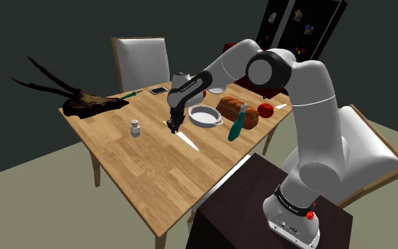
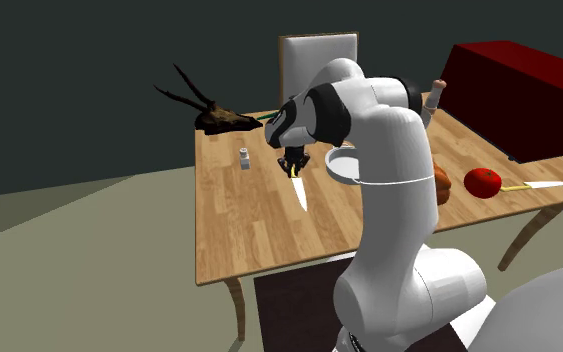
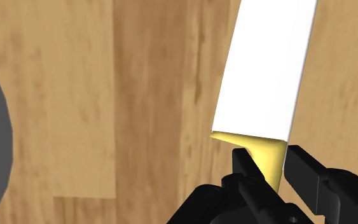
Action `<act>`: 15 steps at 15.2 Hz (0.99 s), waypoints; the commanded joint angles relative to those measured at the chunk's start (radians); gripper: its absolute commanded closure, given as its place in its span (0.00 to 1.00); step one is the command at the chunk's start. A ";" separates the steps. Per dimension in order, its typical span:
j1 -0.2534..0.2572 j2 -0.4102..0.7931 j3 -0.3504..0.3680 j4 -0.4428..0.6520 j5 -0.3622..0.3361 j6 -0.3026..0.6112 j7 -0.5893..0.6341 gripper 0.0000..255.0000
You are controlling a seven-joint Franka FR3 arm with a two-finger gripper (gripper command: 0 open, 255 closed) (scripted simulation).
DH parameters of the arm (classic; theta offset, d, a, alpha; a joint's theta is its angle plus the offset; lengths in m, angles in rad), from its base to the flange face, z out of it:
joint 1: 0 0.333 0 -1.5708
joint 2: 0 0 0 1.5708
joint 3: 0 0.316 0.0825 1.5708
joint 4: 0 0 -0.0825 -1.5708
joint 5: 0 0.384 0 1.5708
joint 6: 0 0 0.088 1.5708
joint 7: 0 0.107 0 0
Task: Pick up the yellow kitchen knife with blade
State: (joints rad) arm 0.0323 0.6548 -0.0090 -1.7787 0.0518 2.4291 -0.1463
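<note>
Shoulder view taken beside stand [image 1: 240,205], aimed down across table [image 1: 141,163]. Second exterior view taken behind arm [image 2: 389,170], facing same table. Wrist view held close above it; knife [image 1: 189,141] shared by all.

A wooden table [image 1: 141,170] of pale planks on slim legs fills the middle of the shoulder view. Behind it, at the upper middle, stands a chair [image 1: 142,60] with a white backrest. A second chair [image 1: 377,152], white with a wooden frame, is at the right edge. The wall [image 1: 42,28] is dark grey-green and the floor [image 1: 20,205] is dull beige. A black cabinet [image 1: 300,28] stands at the upper right. In the upper right of the second exterior view, a dark red box-like object stands on the table.
</note>
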 commanded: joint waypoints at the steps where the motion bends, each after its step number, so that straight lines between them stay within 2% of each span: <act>1: 0.000 -0.015 -0.001 -0.003 -0.001 -0.013 0.001 1.00; 15: 0.002 -0.135 -0.004 0.000 -0.006 -0.136 0.007 1.00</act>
State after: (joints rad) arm 0.0335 0.5248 -0.0129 -1.7800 0.0466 2.3009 -0.1408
